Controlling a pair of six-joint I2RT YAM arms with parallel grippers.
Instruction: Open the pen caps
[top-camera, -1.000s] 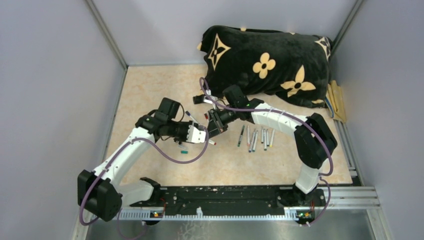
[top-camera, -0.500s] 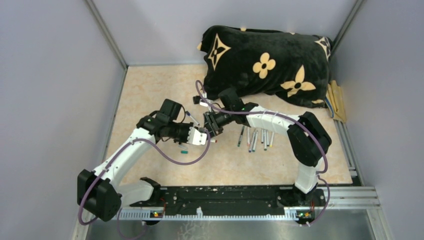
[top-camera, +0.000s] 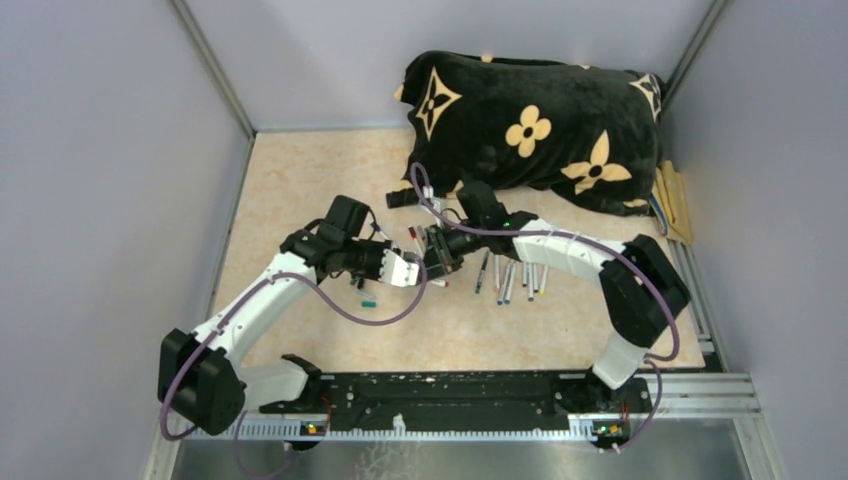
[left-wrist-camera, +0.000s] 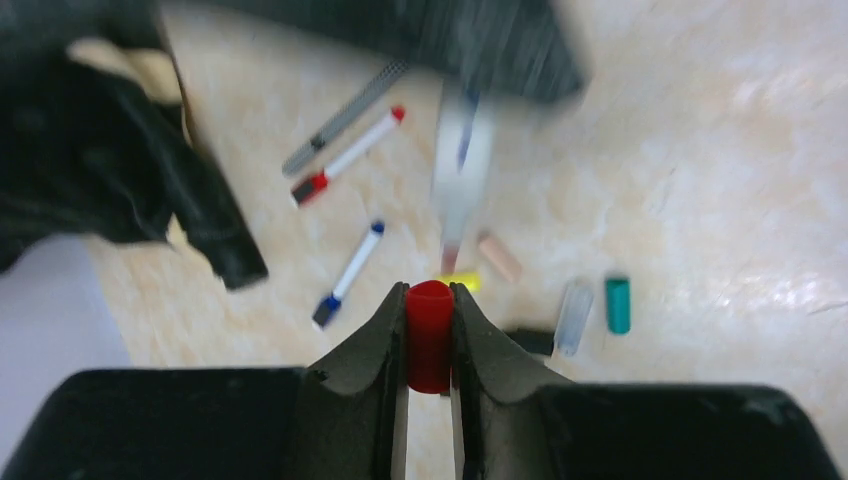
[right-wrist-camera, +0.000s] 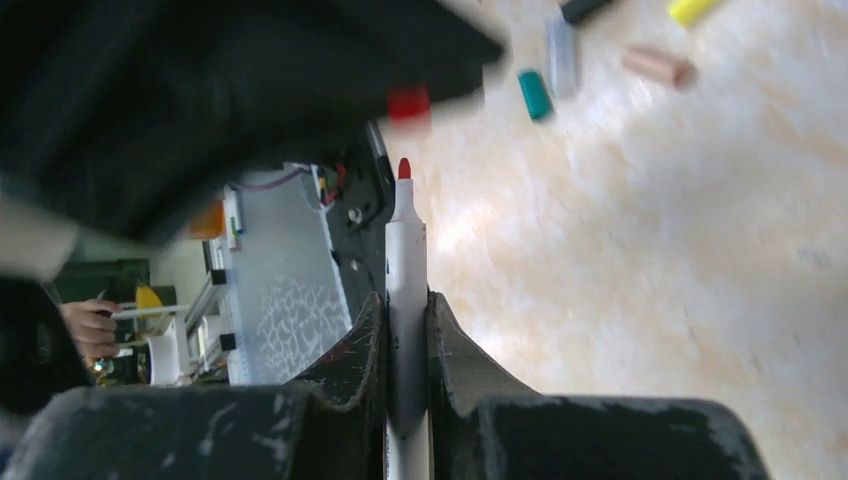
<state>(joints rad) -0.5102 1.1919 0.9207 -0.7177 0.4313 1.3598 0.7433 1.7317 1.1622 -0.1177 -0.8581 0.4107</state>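
A short red plastic pen cap (left-wrist-camera: 430, 345) is pinched between the fingers of the left hand (left-wrist-camera: 430, 296), which are pressed against its two sides. It is held clear above the beige marbled table (left-wrist-camera: 720, 180). A slim white marker pen (right-wrist-camera: 407, 250) with a bared red tip is clamped between the closed fingers of the right hand (right-wrist-camera: 407, 305). Its tip points toward the red cap, and a small gap is seen between the two.

In the top view the two hands are found close together, tip to tip, over the middle of the table, near a black pillow with cream flower patterns (top-camera: 530, 115). A row of thin grey-barrelled pens (top-camera: 508, 280) is laid out on the table just to the right of the right hand.

Loose caps are scattered on the table beneath the left hand: a teal cap (left-wrist-camera: 618, 305), a pale grey cap (left-wrist-camera: 573, 318) just beside it, a yellow cap (left-wrist-camera: 462, 282) and a peach-coloured cap (left-wrist-camera: 498, 257). Farther off lie a white pen with red ends (left-wrist-camera: 350, 155) and a white pen with blue ends (left-wrist-camera: 350, 272).
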